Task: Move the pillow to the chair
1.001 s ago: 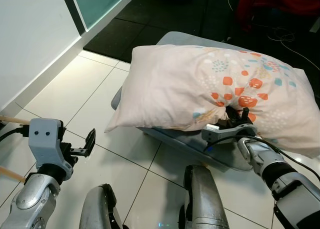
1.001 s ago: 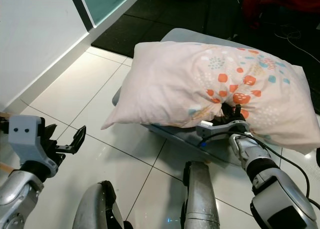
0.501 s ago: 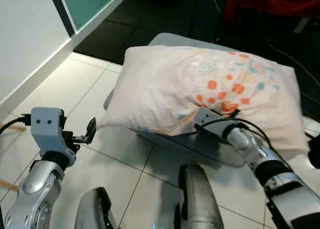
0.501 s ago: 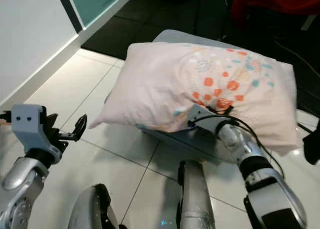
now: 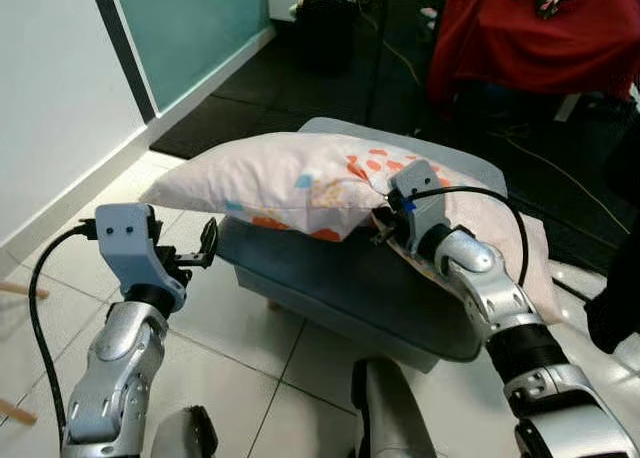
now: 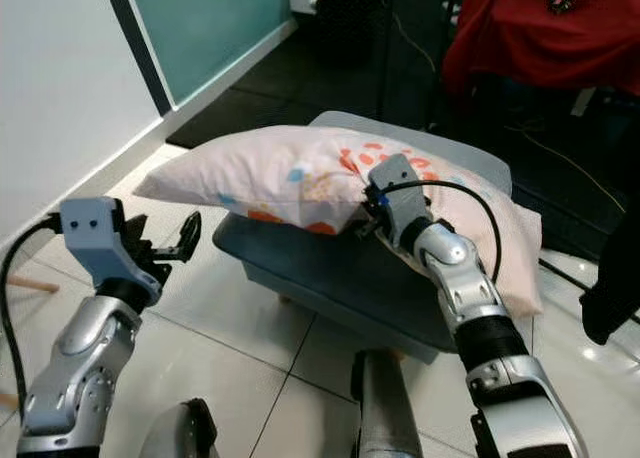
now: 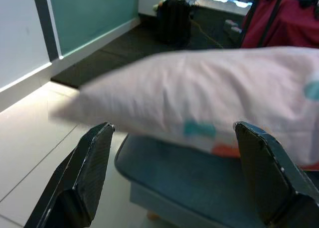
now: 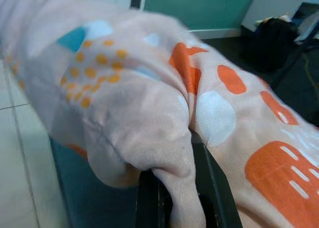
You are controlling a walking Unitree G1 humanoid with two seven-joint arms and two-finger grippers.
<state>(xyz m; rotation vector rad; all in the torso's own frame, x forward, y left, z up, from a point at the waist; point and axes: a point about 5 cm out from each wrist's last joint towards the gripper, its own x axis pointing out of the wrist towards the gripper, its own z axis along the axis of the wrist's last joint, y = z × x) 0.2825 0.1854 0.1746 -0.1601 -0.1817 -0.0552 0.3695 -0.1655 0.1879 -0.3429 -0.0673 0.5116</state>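
Observation:
A pale pink pillow (image 5: 270, 183) with orange and blue spots lies across a grey-blue cushioned stool (image 5: 330, 278), its left corner sticking out past the seat. My right gripper (image 5: 385, 221) is shut on the pillow's front edge, the fabric bunched between its black fingers (image 8: 149, 208). My left gripper (image 5: 205, 250) stands open just left of the stool, below the pillow's free corner. In the left wrist view the pillow (image 7: 209, 96) hangs between and beyond the two spread fingers (image 7: 79, 175).
A white wall (image 5: 50, 88) with a teal glass panel (image 5: 185, 28) runs along the left. Dark floor mats, cables and a red-covered seat (image 5: 520, 38) lie behind the stool. A black bag (image 5: 325, 28) stands at the back. White tiles (image 5: 250, 378) spread in front.
My right gripper has lifted the pillow's front edge and the pillow now looks flatter and tilted up. My left arm has risen toward its left corner. The camera has tipped upward.

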